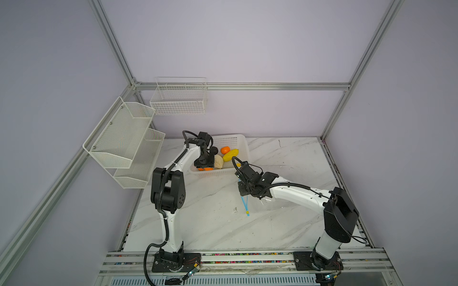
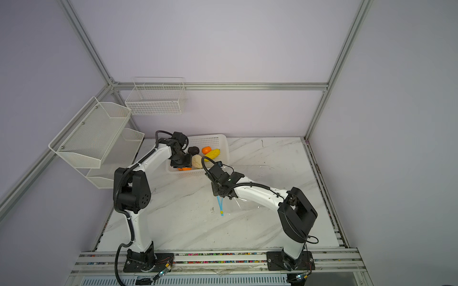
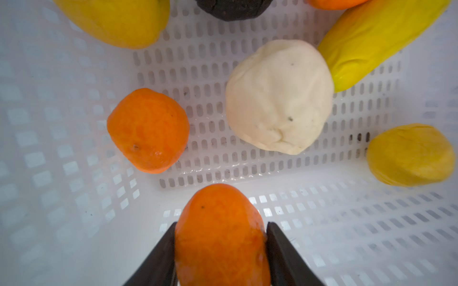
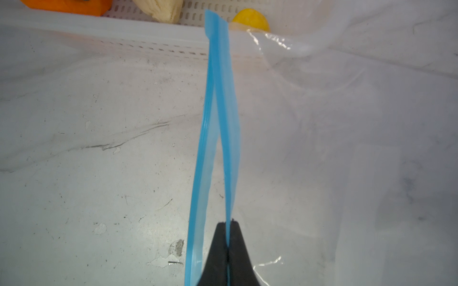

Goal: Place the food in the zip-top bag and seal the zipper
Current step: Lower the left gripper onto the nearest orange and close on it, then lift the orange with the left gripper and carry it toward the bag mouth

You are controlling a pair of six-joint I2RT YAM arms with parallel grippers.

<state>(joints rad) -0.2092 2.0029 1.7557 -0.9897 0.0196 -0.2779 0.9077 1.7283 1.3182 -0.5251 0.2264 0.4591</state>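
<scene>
L fingers point(image 3: 158, 260) grip an orange fruit point(image 3: 219, 237) by the wall inside the white basket point(image 3: 74, 222); rest of the food lies loose there. R fingers point(image 4: 218, 250) are pinched tight on one lip of the blue zipper point(image 4: 219, 111), w/ the bag point(image 4: 347, 148) mouth only a slit over the surface point(image 4: 99, 148). Lift straight up, clear the rim; R shd pull the lip wider b4 the drop, as the gap looks too narrow.

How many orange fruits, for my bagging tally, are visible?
3: held orange in the left gripper, loose orange on the basket floor, far orange beside the long yellow fruit; more may be hidden.
</scene>
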